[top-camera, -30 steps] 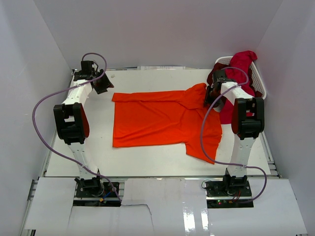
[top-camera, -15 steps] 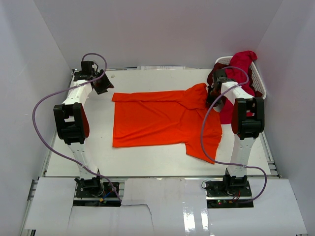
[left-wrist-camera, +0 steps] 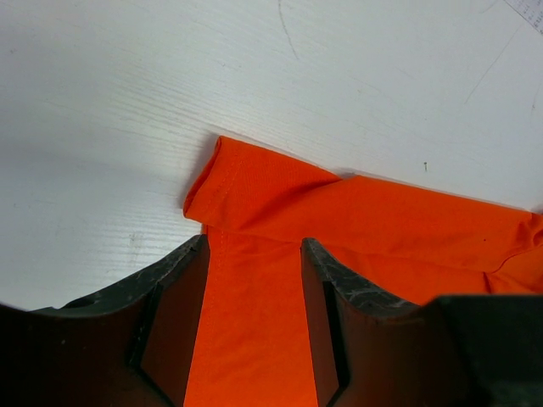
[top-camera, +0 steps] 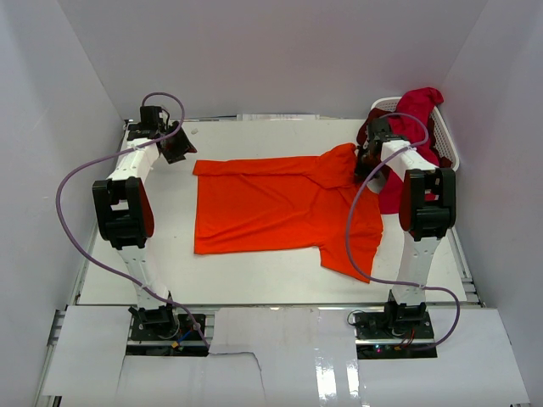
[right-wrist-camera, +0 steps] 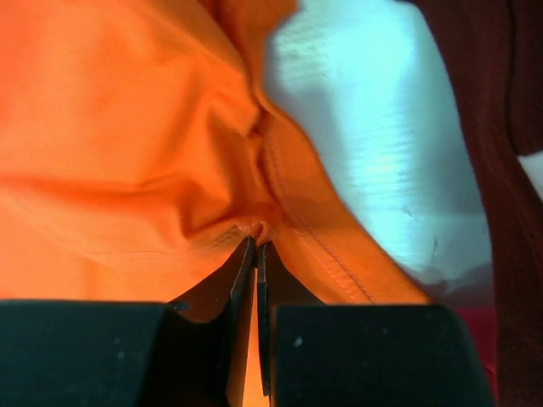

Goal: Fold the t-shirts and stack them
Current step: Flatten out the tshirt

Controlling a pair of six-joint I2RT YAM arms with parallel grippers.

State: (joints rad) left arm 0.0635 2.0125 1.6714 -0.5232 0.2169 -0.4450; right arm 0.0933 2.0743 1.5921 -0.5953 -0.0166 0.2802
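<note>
the right pincer (right-wrist-camera: 257, 250), open a second ago, now grips a fold of the bright orange collared cloth t-shirt (top-camera: 271, 203) at centre right. the left pincer (left-wrist-camera: 253, 254) stays open, upper left.

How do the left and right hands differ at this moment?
The left hand is open, jaws apart over a folded corner of the orange shirt. The right hand is shut, pinching a pucker of that shirt. The left hand is at the shirt's far left corner, while the right hand is at its far right, beside the basket. Both are at the shirt's far edge.
</note>
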